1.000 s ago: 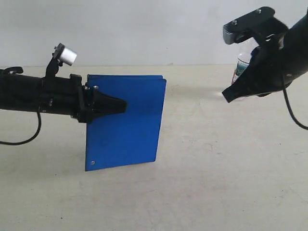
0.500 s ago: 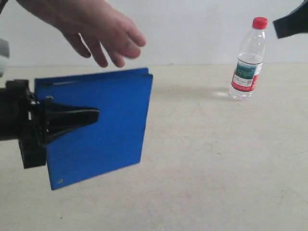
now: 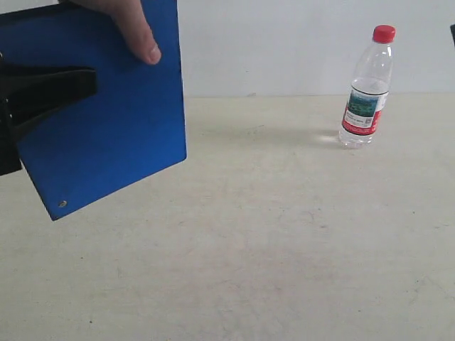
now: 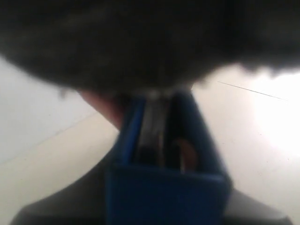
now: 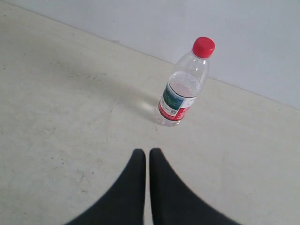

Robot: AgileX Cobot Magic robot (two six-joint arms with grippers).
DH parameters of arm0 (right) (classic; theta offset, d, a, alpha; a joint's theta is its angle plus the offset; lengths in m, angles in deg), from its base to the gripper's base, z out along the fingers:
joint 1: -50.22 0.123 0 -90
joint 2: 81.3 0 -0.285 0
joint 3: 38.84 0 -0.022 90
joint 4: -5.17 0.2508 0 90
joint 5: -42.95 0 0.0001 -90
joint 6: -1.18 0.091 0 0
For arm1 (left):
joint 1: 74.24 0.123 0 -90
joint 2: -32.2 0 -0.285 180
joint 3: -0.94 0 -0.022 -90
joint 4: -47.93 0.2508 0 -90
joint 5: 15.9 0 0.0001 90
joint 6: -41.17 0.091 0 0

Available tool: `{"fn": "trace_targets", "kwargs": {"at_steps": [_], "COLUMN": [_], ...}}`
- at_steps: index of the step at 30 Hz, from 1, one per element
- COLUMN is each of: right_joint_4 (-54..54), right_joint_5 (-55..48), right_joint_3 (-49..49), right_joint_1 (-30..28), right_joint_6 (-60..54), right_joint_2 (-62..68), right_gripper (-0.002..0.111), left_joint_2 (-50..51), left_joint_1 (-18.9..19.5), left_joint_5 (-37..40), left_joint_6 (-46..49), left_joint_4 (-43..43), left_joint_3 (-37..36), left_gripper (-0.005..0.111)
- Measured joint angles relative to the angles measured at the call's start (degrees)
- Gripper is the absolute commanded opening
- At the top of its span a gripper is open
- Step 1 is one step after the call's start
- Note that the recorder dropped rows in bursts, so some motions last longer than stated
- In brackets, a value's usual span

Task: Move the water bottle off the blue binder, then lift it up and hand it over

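The blue binder [image 3: 106, 121] hangs in the air at the upper left, tilted, with my left gripper [image 3: 78, 84] shut on its left part. A person's hand [image 3: 131, 25] grips its top edge, thumb on the front face. In the left wrist view the binder [image 4: 164, 187] fills the space between the jaws, blurred, with the hand [image 4: 110, 105] behind it. The water bottle [image 3: 365, 89] stands upright on the table at the far right, red cap on top. My right gripper [image 5: 147, 154] is shut and empty, high over the table, well away from the bottle [image 5: 183, 84].
The beige table [image 3: 284, 241] stretches across the whole lower view, with a white wall behind it. A sliver of the right arm [image 3: 452, 32] shows at the right edge of the exterior view.
The left gripper has raised the binder up and to the left. The hand that reached in now holds its top edge. The right arm has drawn back almost out of the exterior view.
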Motion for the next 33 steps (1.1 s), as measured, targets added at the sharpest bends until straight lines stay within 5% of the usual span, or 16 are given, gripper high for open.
{"fn": "trace_targets", "kwargs": {"at_steps": [4,7,10,14,15,20,27,33], "right_joint_4": [0.0,0.0,0.0,0.0,0.0,0.0,4.7,17.3], "right_joint_5": [-0.3,-0.4,-0.4,0.0,0.8,7.8,11.1,19.8], "right_joint_3": [0.0,0.0,0.0,0.0,0.0,0.1,5.3,24.7], "right_joint_1": [0.0,0.0,0.0,0.0,0.0,0.0,0.0,0.0], "right_joint_6": [0.0,0.0,0.0,0.0,0.0,0.6,1.5,0.6], "right_joint_2": [0.0,0.0,0.0,-1.9,-3.4,-17.1,-47.5,-55.7], "right_gripper": [0.0,0.0,0.0,0.0,0.0,0.0,0.0,0.0], "left_joint_2": [-0.2,-0.2,-0.2,-0.2,-0.2,-2.3,-23.2,-42.1], "left_joint_1": [0.0,0.0,0.0,-0.1,-0.1,0.0,0.0,0.0], "left_joint_5": [-1.2,-1.6,-3.8,-14.8,-19.9,-37.2,-35.5,-35.8], "left_joint_6": [0.0,0.0,0.0,0.0,-0.1,-0.8,-0.9,-3.6], "left_joint_4": [-0.2,-0.2,-0.2,-0.4,-0.2,-0.2,1.5,1.3], "left_joint_3": [0.1,0.1,0.1,-0.2,-0.5,-0.6,-1.8,-11.8], "left_gripper": [0.069,0.072,0.057,0.01,0.005,0.004,0.004,0.004]}}
